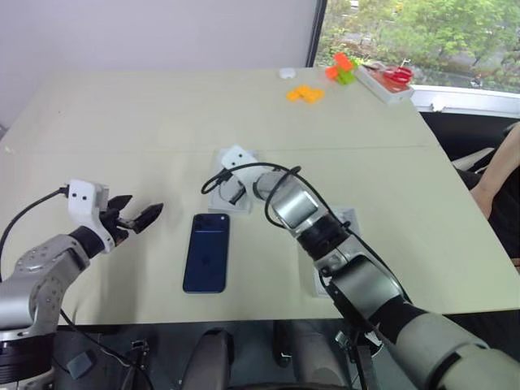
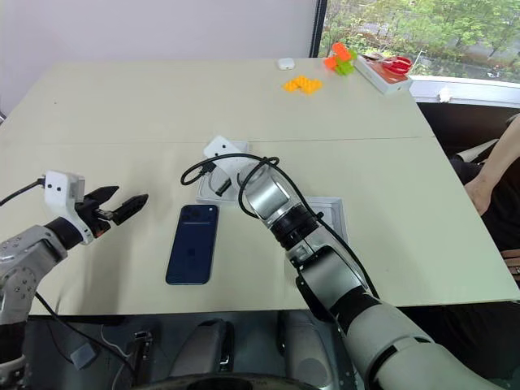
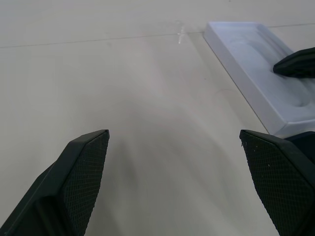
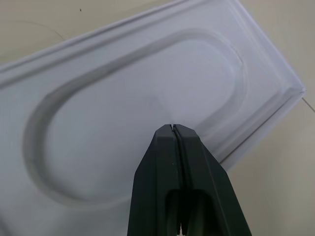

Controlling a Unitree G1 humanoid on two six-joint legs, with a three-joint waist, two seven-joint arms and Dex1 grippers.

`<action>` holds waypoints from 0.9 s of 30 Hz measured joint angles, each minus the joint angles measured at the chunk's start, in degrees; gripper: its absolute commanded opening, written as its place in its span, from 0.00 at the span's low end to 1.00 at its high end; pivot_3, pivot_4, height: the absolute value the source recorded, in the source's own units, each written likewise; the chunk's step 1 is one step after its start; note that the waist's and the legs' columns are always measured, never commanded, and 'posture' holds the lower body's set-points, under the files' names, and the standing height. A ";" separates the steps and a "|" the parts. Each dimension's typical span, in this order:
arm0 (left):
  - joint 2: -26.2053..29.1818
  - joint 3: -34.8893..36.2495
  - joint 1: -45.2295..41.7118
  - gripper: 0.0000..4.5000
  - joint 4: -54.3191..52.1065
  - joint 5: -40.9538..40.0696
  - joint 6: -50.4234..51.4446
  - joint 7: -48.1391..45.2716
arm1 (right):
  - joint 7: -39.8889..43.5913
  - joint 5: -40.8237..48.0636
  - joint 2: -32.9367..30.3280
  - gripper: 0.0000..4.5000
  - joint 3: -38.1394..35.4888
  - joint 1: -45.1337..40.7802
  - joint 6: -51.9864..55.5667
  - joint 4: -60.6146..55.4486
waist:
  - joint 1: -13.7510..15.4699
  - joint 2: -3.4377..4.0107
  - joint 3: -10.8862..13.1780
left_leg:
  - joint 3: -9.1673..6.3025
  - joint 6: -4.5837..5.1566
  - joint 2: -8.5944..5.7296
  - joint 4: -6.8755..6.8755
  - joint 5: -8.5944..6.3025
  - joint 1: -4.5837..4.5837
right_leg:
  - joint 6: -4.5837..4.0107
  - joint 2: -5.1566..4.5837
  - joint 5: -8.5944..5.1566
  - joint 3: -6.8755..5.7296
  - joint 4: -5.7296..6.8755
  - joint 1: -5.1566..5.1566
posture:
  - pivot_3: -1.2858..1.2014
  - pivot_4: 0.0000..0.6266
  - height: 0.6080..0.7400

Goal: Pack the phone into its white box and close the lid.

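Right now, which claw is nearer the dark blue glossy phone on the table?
Right, by a small margin. The open left claw hovers off the dark blue glossy phone's left side; the shut right claw sits beyond its far end, over the white insert with an oval hollow.

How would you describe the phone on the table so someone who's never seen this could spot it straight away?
Start at the pale table and look to its near edge, between the robot's two arms. The phone lies flat there, a slim dark navy slab. The white insert just beyond it is pale with an oval hollow; the phone is the one dark, glossy thing.
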 measured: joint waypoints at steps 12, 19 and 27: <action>-1.77 -0.09 -1.09 1.00 -0.20 0.30 0.88 -0.15 | 10.71 8.01 -5.96 0.01 -2.67 8.82 -8.06 -20.97 | 0.13 -0.02 -0.01 | 0.00 0.00 -0.04 0.03 0.00 0.01 | 0.01 0.00 0.00 -0.01 0.01 0.05 | 0.52 0.24 0.94; -1.58 0.15 1.53 1.00 -0.75 0.12 3.69 -0.62 | 22.70 12.99 -18.54 0.01 -2.59 18.69 -11.18 -32.68 | -0.01 -0.02 -0.01 | 0.03 0.00 -0.05 0.02 0.00 0.03 | 0.02 0.02 -0.01 -0.01 0.00 0.06 | 0.52 0.24 0.94; -0.91 1.07 3.02 1.00 -2.57 -2.44 8.95 -0.67 | 30.06 17.17 -24.78 0.01 -1.03 23.37 -11.17 -41.18 | 0.02 -0.04 -0.02 | 0.06 0.01 0.22 0.08 0.00 0.19 | -0.02 0.69 -0.01 0.04 0.04 0.15 | 0.52 0.24 0.94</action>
